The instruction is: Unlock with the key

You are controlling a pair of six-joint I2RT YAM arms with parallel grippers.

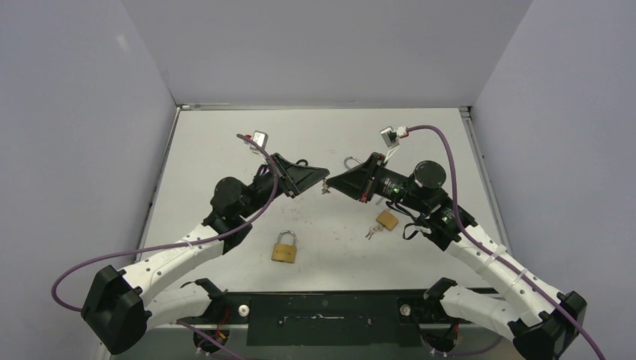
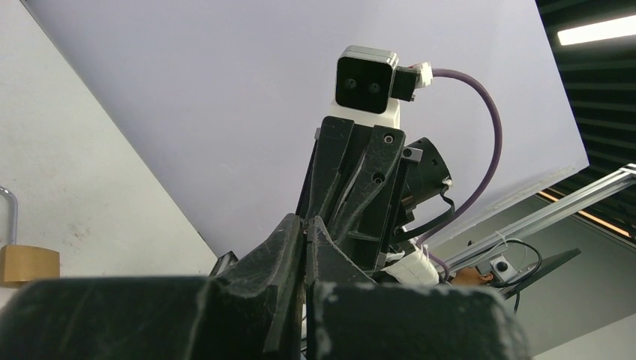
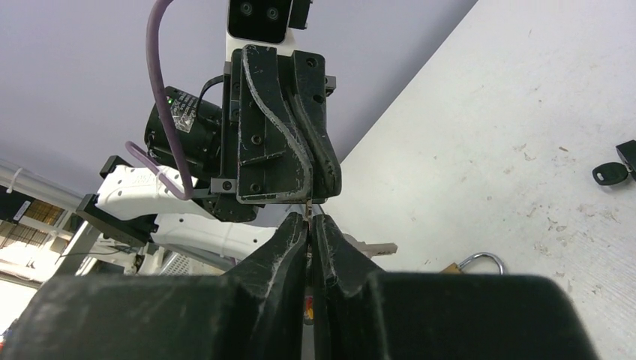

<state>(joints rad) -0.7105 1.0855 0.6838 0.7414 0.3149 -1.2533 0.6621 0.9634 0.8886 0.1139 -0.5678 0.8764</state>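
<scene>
**Three Cameras, One Meeting Point**

We set the top camera high over the near edge, looking down on the whole tabletop [image 1: 225,142]. Each wrist camera sat close behind its own gripper, looking along its fingers. The left gripper [image 2: 304,223] and the right gripper [image 3: 309,220] faced each other head-on. All three views shared that meeting point.

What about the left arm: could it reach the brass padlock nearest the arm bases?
Probably yes: the padlock lies in the open nearby, but the left gripper is shut, tip to tip with the right gripper.
</scene>
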